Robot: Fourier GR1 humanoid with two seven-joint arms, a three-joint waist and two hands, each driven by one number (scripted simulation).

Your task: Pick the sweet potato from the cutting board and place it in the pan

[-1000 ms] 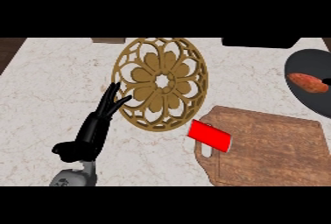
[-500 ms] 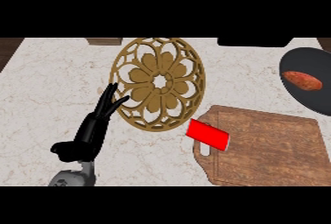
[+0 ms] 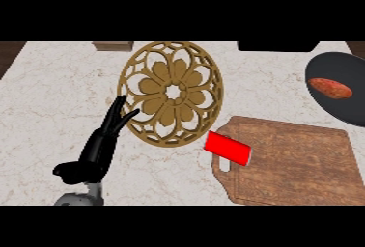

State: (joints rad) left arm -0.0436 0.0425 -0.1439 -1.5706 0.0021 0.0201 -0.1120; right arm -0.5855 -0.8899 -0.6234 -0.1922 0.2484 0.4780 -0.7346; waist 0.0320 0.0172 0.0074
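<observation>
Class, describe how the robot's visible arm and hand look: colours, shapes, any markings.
Only the left hand shows: black, with long slender fingers and a stubby thumb. It joins a grey, rounded forearm at the view's lower edge. No cables are visible, but the forearm has dark markings.

Light is even and fairly bright over the counter [image 3: 57, 96], with no glare. Shadows are faint; the pan [image 3: 342, 103] at far right stays flat dark. Edges look slightly soft throughout.

No writing, label, brand, number or sign can be read anywhere in the head view; no surface on the counter bears any legible mark.
</observation>
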